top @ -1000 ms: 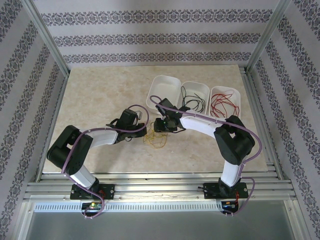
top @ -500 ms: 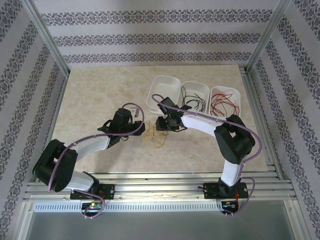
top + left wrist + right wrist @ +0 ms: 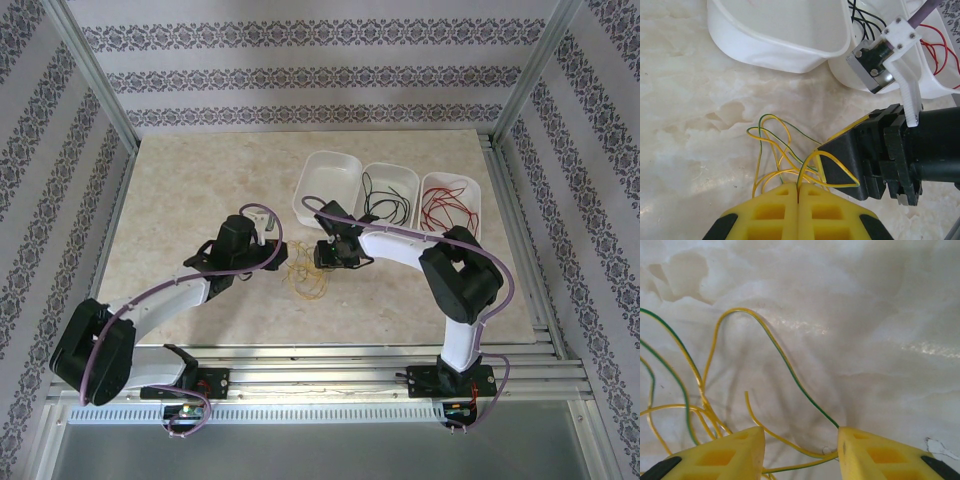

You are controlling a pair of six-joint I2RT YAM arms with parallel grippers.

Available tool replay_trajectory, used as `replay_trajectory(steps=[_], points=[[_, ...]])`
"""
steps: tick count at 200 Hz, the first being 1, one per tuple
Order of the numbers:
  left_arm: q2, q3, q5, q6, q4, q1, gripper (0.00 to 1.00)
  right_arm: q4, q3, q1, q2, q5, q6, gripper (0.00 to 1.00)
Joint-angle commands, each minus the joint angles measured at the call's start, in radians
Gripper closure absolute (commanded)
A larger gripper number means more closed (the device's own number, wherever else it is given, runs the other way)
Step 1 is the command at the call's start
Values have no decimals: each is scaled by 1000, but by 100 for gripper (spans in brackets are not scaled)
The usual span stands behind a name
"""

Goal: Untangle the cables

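Down in the middle of the overhead frame, the two arms meet over the yellow-and-green cables (image 3: 307,280), a loose tangle of thin loops lying on the marble-look tabletop (image 3: 200,190) just below the row of white trays. The left gripper (image 3: 283,265) comes in from the left of the tangle and the right gripper (image 3: 322,258) sits at its upper right edge, the two tips near each other.

On the left wrist camera, the left gripper (image 3: 798,205) has its yellow fingers pressed flat together at the bottom of the frame, and a strand of the yellow-and-green cables (image 3: 777,150) runs straight into the seam between them, so it is pinched there. The other loops fan out above the fingers towards the centre, one draped across the dark nose of the right gripper at centre right.

On the right wrist camera, the right gripper (image 3: 801,452) has its fingers well apart at the bottom edge. A strand of the yellow-and-green cables (image 3: 705,390) arcs down from the upper left and crosses the gap low between them, with the rest bunched at the left.

Up top, the empty white tray (image 3: 335,160) sits leftmost, the middle tray (image 3: 392,168) holds the black cables (image 3: 385,205), and the right-hand tray (image 3: 450,178) holds the red cables (image 3: 445,208).
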Motion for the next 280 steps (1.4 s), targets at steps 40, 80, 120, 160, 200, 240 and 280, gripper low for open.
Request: replay_trajectory(steps=[40,80,120,160,200,240,280], points=[[-83,67,-17,55,-92,8,100,-30,-17,-7,25,46,-20,56],[-146,88,-43,74,-127,9,100,-44,-20,-7,34,57,-24,57],[-199,103,-72,97,-147,8,100,-56,-25,-10,37,69,-29,57],[-231,130,-82,111,-154,9,100,-74,-26,-10,34,96,-37,58],[-233,178,-88,143,-185,9,100,-74,-25,-15,23,103,-42,57],[-253,204,-98,144,-159,9,100,-74,-28,-14,16,98,-36,57],[-270,208,-93,136,-139,9,100,-41,-53,-10,-66,102,-43,57]])
